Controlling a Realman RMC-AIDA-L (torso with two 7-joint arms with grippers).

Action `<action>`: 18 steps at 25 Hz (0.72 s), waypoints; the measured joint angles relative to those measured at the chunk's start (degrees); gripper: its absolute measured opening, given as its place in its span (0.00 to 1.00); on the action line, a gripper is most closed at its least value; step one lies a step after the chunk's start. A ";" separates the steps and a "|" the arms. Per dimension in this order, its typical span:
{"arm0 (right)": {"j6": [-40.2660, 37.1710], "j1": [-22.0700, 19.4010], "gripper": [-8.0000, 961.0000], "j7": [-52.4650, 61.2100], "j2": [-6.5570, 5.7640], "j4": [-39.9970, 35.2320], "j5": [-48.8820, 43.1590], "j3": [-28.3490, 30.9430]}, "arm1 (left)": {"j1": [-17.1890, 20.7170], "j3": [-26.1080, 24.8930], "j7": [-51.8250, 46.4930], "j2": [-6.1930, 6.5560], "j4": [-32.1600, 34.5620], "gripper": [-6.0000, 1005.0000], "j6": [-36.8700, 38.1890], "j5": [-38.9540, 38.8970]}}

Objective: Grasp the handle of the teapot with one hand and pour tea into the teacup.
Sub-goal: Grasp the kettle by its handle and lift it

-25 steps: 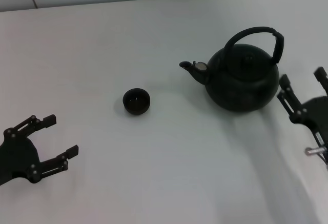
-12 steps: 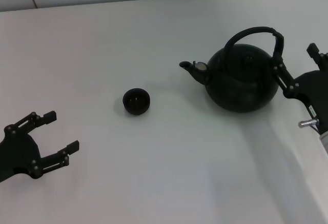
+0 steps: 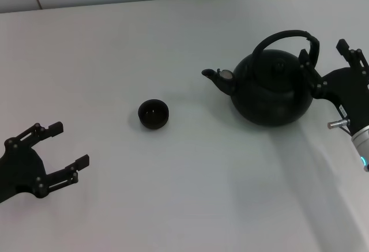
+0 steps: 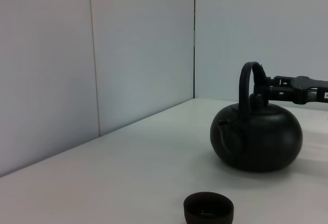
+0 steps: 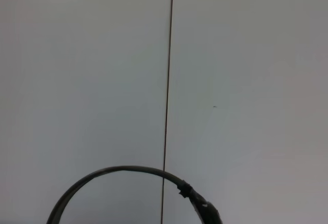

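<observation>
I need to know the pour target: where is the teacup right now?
In the head view the teacup sits on the white table left of the teapot, off its spout tip, with clear space between them.

Head view: from above, facing forward and down over the white table (image 3: 190, 200).
Left wrist view: low, near table height, facing across it at the teapot (image 4: 256, 143) and the wall panels (image 4: 97, 60); teacup (image 4: 208, 208) nearest.
Right wrist view: close behind the handle (image 5: 123, 180), facing the wall.
Shared: the teapot (image 3: 271, 87) and teacup (image 3: 153, 114) appear in the head and left wrist views; the handle in all three.
</observation>
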 joint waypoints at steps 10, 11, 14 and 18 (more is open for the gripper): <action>0.09 0.67 0.80 0.07 0.01 -0.08 0.00 0.14 | -0.05 0.00 0.00 -0.02 -0.05 0.86 -0.47 -0.46; 0.09 0.67 0.80 0.07 0.01 -0.08 0.00 0.14 | -0.10 0.00 0.00 -0.02 -0.07 0.86 -0.58 -0.47; 0.09 0.67 0.80 0.09 0.06 -0.08 0.00 0.16 | -0.26 0.00 0.00 -0.02 -0.17 0.86 -0.86 -0.49; 0.09 0.47 0.80 0.10 0.09 0.03 0.00 0.17 | -0.26 0.00 0.00 -0.02 -0.18 0.86 -0.87 -0.49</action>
